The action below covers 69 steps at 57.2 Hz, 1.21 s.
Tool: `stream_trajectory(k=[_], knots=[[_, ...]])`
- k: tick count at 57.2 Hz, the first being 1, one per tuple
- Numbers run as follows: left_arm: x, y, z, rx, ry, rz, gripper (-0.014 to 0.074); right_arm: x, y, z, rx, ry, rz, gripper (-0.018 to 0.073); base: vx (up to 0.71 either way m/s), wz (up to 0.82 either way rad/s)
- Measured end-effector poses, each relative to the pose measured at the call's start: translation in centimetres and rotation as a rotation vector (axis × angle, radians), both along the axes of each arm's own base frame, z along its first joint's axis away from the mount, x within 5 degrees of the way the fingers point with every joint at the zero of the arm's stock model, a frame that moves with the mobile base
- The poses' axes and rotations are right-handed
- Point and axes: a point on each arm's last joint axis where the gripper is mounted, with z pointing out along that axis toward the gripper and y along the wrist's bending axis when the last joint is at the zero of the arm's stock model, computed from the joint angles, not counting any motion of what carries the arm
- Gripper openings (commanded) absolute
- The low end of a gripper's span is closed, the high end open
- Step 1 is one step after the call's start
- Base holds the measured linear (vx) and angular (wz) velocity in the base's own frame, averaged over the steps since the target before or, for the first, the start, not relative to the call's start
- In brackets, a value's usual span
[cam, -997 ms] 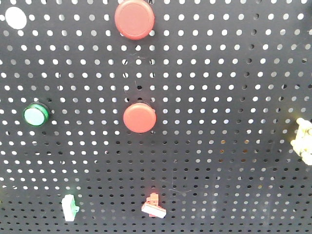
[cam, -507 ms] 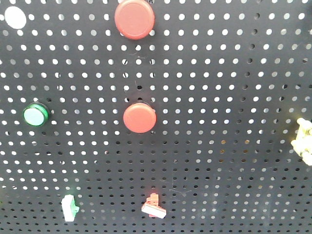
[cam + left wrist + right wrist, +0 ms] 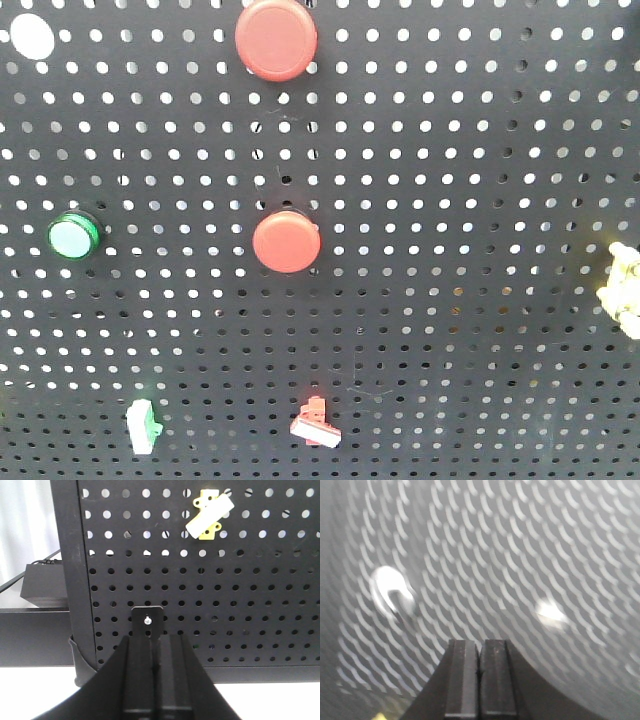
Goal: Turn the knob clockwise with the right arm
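Front view: black pegboard [image 3: 450,150] carries an upper red button [image 3: 276,38], a lower red button [image 3: 286,241] and a green button [image 3: 73,237]. Left gripper [image 3: 152,650]: fingers together, empty, facing the pegboard's lower edge below a yellow bracket [image 3: 209,514]. Right gripper [image 3: 479,670]: fingers together, empty, with the view badly blurred. Knob [image 3: 390,594] shows only as a pale round smear, identity uncertain, up-left of the right gripper and apart from it.

The board [image 3: 465,262] is black with even rows of round holes. The top button [image 3: 276,38] and middle button [image 3: 286,241] are red, the left button [image 3: 73,236] is green. The left claw [image 3: 154,645] and right claw [image 3: 479,649] are black.
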Motion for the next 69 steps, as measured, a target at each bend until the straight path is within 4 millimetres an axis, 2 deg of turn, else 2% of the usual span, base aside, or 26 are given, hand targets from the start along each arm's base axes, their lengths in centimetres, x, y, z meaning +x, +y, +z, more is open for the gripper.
stream_trajectory(k=[7,21,28,38,53,69], knots=[[0.0,0.0,0.0,0.000,0.000,0.000,-0.0006,1.5,0.7,0.4,-0.006,0.018,0.120,-0.0004,0.00,0.00],[0.0,0.0,0.0,0.000,0.000,0.000,-0.0006,5.4,2.3,-0.5,-0.408,0.053,0.184,-0.0001,0.00,0.00],[0.0,0.0,0.0,0.000,0.000,0.000,-0.0006,7.3,2.8,-0.8,-0.494,0.059,0.178,0.0026,0.00,0.00],[0.0,0.0,0.0,0.000,0.000,0.000,-0.0006,9.5,3.3,-0.9,-0.527,0.049,0.159,0.0125,0.00,0.00],[0.0,0.0,0.0,0.000,0.000,0.000,-0.0006,10.4,3.5,-0.8,-0.522,0.024,0.149,0.0288,0.00,0.00],[0.0,0.0,0.0,0.000,0.000,0.000,-0.0006,11.3,3.7,-0.8,-0.483,0.015,0.149,0.0293,0.00,0.00]])
